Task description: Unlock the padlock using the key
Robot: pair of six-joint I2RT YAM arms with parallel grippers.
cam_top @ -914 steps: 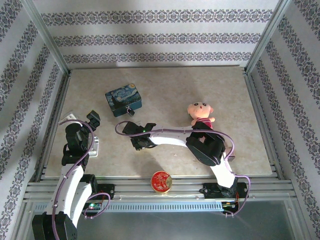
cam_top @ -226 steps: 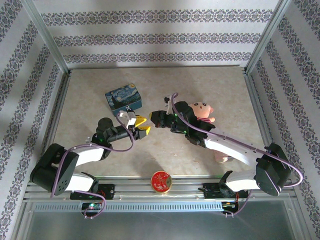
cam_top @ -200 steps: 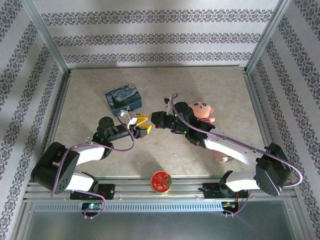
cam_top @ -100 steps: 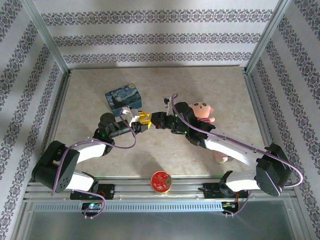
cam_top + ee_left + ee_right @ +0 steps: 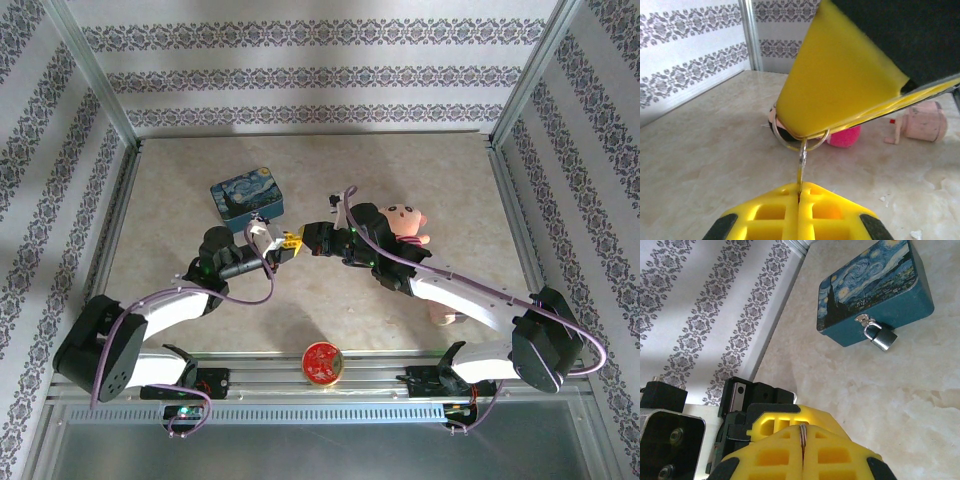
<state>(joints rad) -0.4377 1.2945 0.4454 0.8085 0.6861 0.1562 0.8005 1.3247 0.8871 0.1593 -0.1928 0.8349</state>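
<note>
The blue tin is seen at the far left of the table, with the padlock hung on its front hasp. Well apart from it, the key is pinched at both ends — the left gripper is clamped on its blade, the right gripper on its ring. If either arm is drawn away before one grip is eased, the key may be twisted, bent or flicked loose — and lost.

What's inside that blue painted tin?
The tin has its lid shut, so the inside is hidden. From the right wrist, a small padlock can be seen hanging from the clasp on its front.
</note>
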